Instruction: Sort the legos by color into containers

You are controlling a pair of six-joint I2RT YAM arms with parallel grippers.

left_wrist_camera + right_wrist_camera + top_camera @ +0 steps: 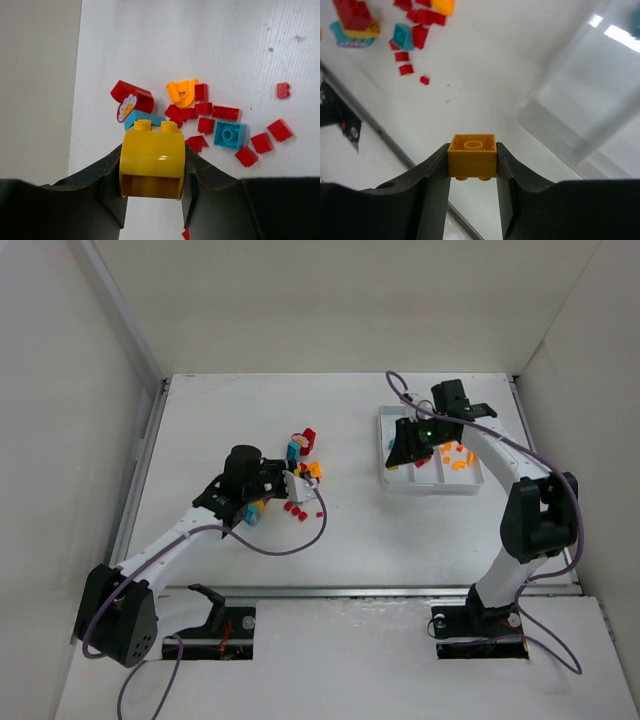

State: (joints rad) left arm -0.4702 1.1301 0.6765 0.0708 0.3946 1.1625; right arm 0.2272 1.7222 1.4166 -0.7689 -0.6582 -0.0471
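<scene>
The loose legos (300, 465) lie in a small heap at the table's middle. The left wrist view shows several red bricks (205, 111), a teal brick (230, 135), an orange curved piece (182, 92) and a red piece with a flower print (131, 99). My left gripper (152, 172) hangs over the heap, shut on a yellow curved brick (152, 160). My right gripper (472, 165) is shut on an orange-yellow square brick (472, 155). It hangs over the left end of the white tray (430, 485), whose right compartments hold orange pieces (455, 455).
White walls enclose the table on the left, back and right. A metal rail (350, 590) runs along the near edge. A purple cable (290, 545) loops from the left arm onto the table. One stray red brick (283, 90) lies apart from the heap.
</scene>
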